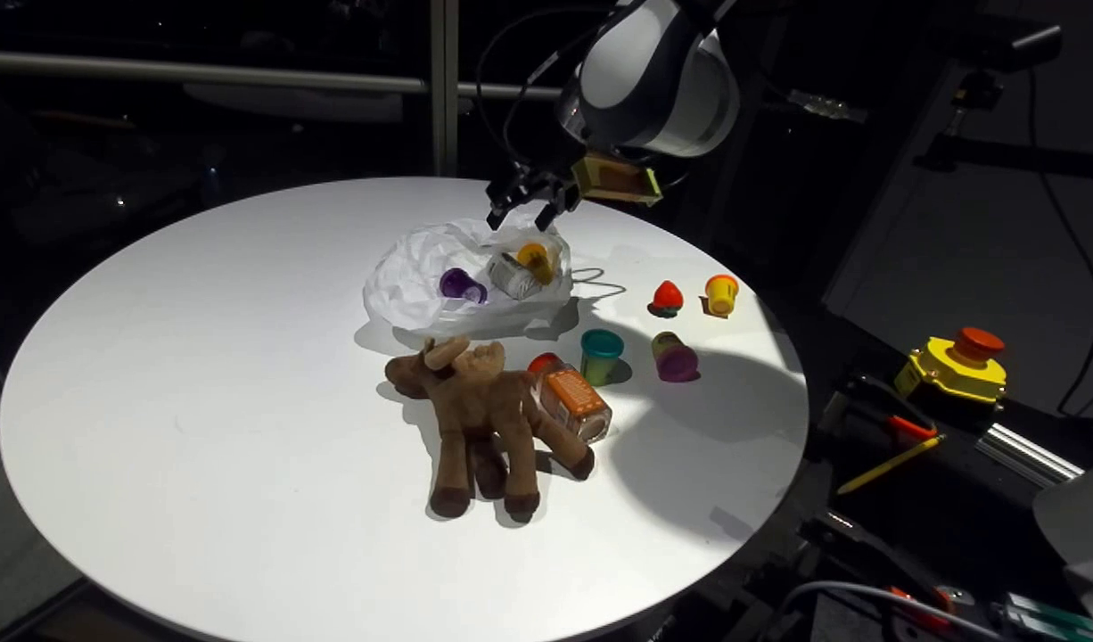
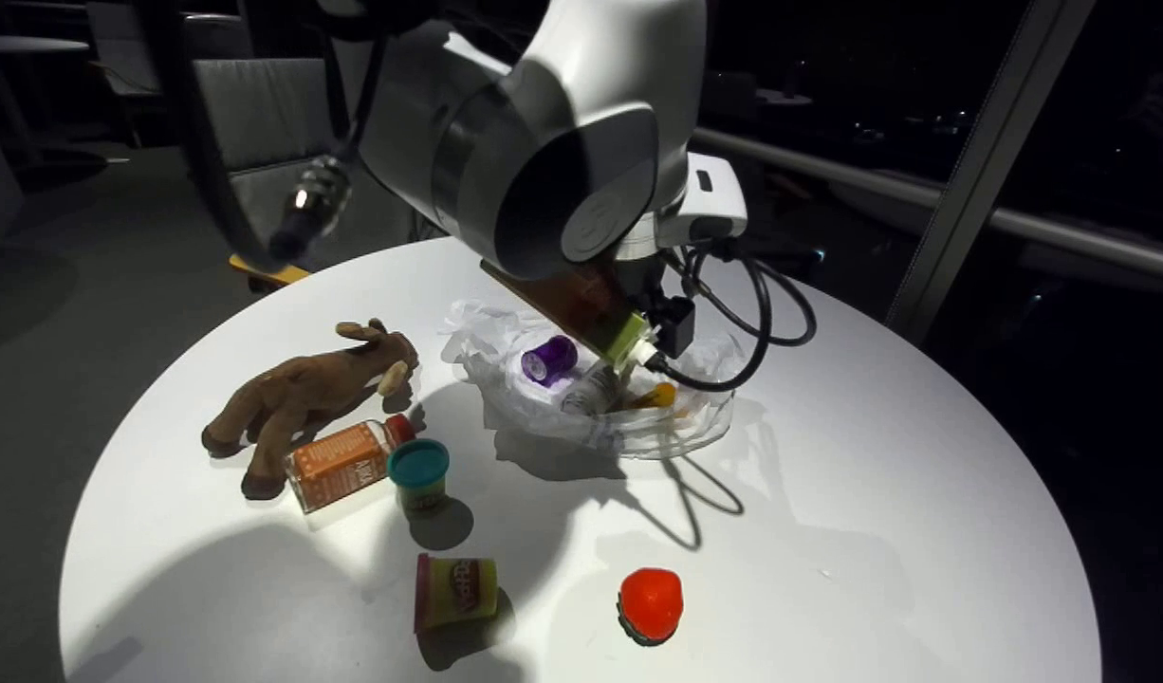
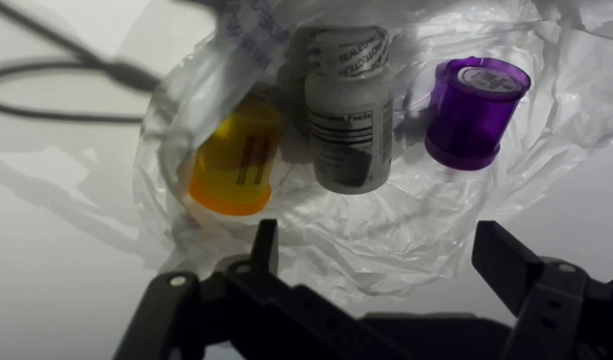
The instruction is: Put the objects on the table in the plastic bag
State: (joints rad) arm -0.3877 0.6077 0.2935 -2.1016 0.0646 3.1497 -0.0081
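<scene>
On the round white table (image 1: 199,401) lies the crumpled plastic bag (image 1: 402,290), its mouth spread. Inside it rest a purple jar (image 3: 471,117), a white bottle (image 3: 349,130) and a yellow-orange jar (image 3: 236,165). My gripper (image 3: 377,230) hangs above the bag with its fingers wide apart and nothing between them. Outside the bag are the brown plush animal (image 1: 480,406), an orange-labelled bottle (image 1: 575,399) against it, a teal-lidded tub (image 1: 602,355), a tipped purple-lidded tub (image 2: 458,590), a red strawberry (image 2: 653,602) and a yellow tub with orange lid (image 1: 721,296).
Beyond the table's edge, a yellow device with a red button (image 1: 955,367) sits among tools and cables. A black cable (image 2: 766,323) loops from the wrist near the bag. A window post (image 1: 444,89) rises behind the table.
</scene>
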